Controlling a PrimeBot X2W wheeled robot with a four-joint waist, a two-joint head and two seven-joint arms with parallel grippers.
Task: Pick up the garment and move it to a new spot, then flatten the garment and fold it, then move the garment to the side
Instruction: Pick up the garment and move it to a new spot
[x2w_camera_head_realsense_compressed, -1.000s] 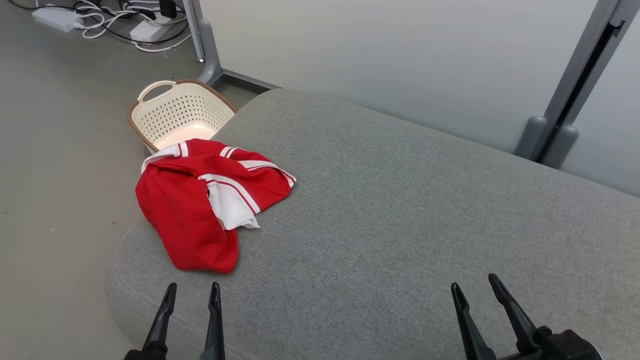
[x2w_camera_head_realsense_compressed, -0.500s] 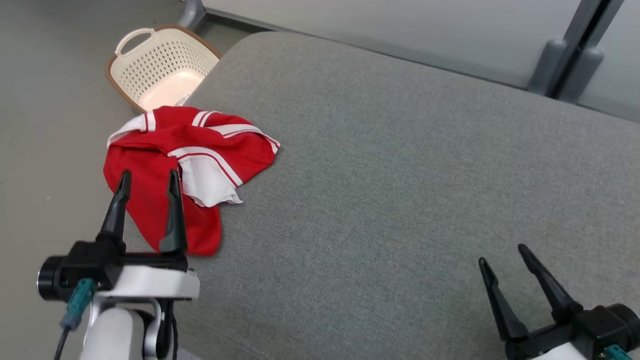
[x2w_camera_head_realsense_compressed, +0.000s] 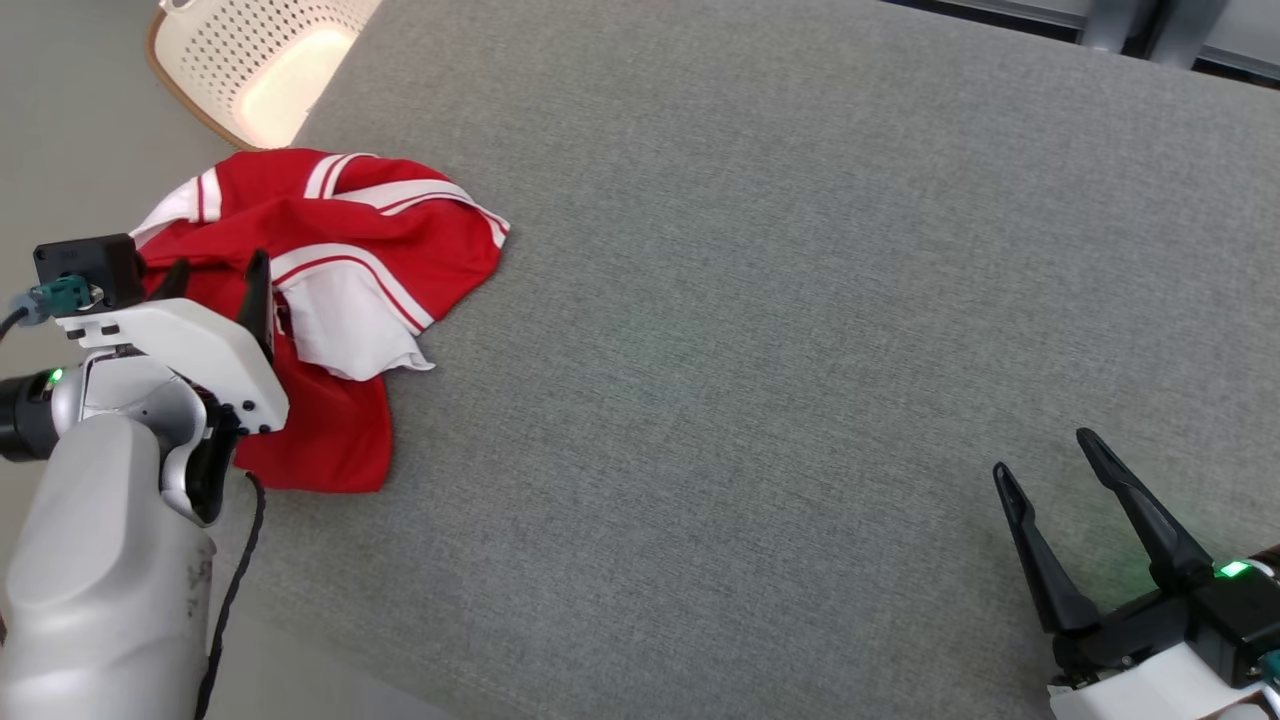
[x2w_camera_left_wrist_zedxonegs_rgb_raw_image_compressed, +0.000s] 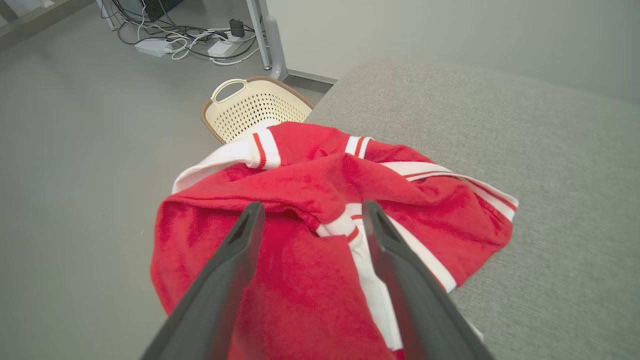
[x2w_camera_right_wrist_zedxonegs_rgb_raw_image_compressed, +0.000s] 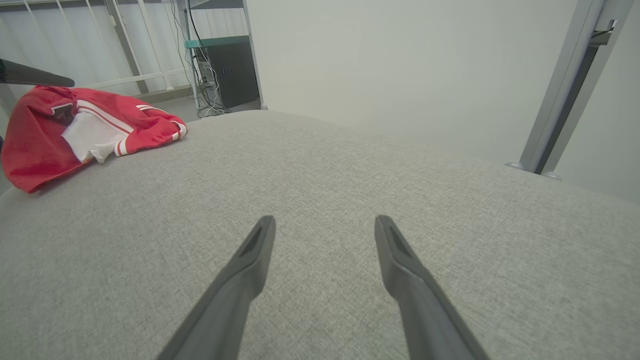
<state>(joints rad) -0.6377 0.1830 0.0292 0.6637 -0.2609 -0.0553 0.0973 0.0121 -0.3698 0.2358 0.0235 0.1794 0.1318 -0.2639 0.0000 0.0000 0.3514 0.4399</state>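
Note:
The garment (x2w_camera_head_realsense_compressed: 340, 270) is a red top with white stripes, crumpled at the left edge of the grey cushion (x2w_camera_head_realsense_compressed: 760, 300), partly hanging over it. My left gripper (x2w_camera_head_realsense_compressed: 215, 270) hovers over its left part, open, with nothing between the fingers. In the left wrist view the garment (x2w_camera_left_wrist_zedxonegs_rgb_raw_image_compressed: 310, 250) lies right under the open left gripper (x2w_camera_left_wrist_zedxonegs_rgb_raw_image_compressed: 310, 210). My right gripper (x2w_camera_head_realsense_compressed: 1040, 450) stands open above bare cushion at the lower right. The right wrist view has the garment (x2w_camera_right_wrist_zedxonegs_rgb_raw_image_compressed: 45, 135) far left and the open right gripper (x2w_camera_right_wrist_zedxonegs_rgb_raw_image_compressed: 322, 222) over the cushion.
A cream perforated basket (x2w_camera_head_realsense_compressed: 230, 50) with a brown rim sits on the floor past the cushion's left corner, also seen as the basket (x2w_camera_left_wrist_zedxonegs_rgb_raw_image_compressed: 250, 107) in the left wrist view. Cables and power strips (x2w_camera_left_wrist_zedxonegs_rgb_raw_image_compressed: 190, 42) lie on the floor behind it. A grey post (x2w_camera_right_wrist_zedxonegs_rgb_raw_image_compressed: 560, 95) stands far right.
The head camera has tilted down. My left arm has reached forward until its fingers are over the garment. The right gripper stays open low on the cushion.

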